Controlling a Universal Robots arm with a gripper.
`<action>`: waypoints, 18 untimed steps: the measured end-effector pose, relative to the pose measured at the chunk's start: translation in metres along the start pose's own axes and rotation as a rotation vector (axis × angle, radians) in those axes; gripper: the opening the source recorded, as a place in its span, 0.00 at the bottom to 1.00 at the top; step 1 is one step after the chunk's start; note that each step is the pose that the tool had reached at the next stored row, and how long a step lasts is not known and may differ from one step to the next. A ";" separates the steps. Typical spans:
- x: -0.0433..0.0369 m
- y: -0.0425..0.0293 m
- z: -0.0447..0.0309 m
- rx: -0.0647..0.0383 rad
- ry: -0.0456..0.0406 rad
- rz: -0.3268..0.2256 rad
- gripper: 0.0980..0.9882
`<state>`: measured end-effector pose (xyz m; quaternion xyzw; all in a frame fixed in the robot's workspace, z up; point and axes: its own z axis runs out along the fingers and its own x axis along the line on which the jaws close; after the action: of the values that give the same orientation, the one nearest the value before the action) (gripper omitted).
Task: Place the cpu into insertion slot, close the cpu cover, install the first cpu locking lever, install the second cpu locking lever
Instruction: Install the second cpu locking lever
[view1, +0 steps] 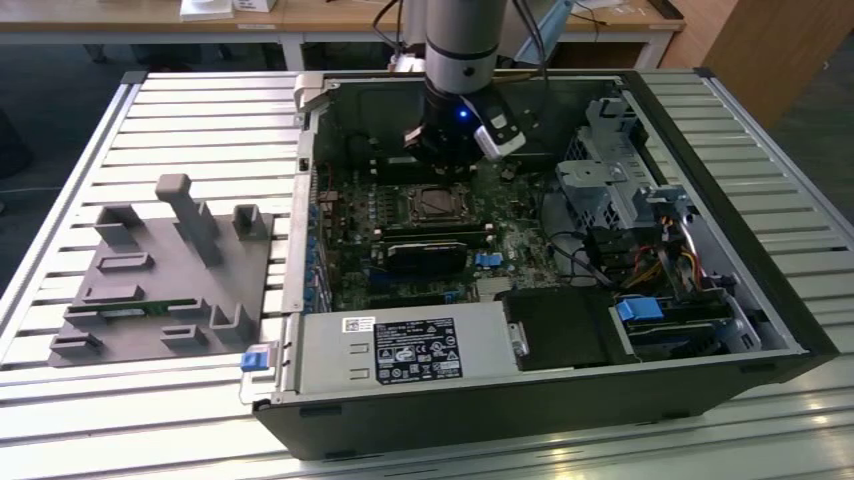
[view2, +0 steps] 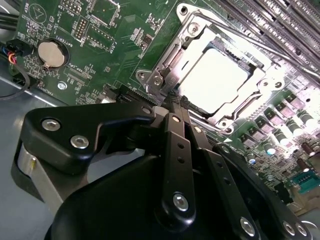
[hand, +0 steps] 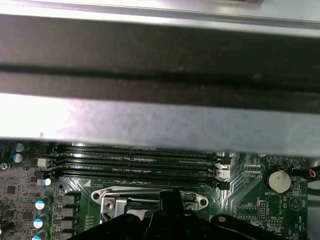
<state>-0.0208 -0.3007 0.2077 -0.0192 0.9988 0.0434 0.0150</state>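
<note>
1. Grey plastic fixture tray (view1: 167, 275), matte, with blocky upright posts, lies on the ribbed white metal table (view1: 80, 150) at the exterior view's left, just beside the case.
2. Open black computer case (view1: 747, 300), lying on its side; green motherboard (view1: 350, 235) flat inside, silver power supply box (view1: 400, 350) with a label along the near edge.
3. Robot arm (view1: 461, 40), smooth grey cylinder, comes straight down into the case; gripper (view2: 175, 106) black, matte, bolted link bars. Fingers look clenched together, tips meeting, nothing seen between them.
4. Gripper tip sits at the edge of the insertion slot (view2: 172, 52), square, shiny silver rim.
5. The cpu (view2: 212, 75) lies flat in the slot, pale glossy metal face up, square so no clear long axis; edges parallel to the slot rim.
6. The cpu cover (view2: 262, 82), thin silver frame, lies down around the chip's face.
7. Long black memory slots (hand: 135, 165) run parallel beside the socket; round silver coin battery (view2: 51, 53) on the board, well apart.
8. Exterior view's right: silver drive cage (view1: 607, 180), bundled wires, blue clips.
</note>
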 end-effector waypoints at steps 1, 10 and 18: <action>0.0000 -0.0005 -0.0001 0.000 0.0000 0.000 0.01; 0.0000 -0.0025 -0.0033 0.000 0.0000 0.000 0.01; -0.0004 -0.0016 -0.0167 0.000 -0.0001 0.000 0.01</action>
<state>-0.0207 -0.3037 0.2243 -0.0193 0.9988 0.0435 0.0151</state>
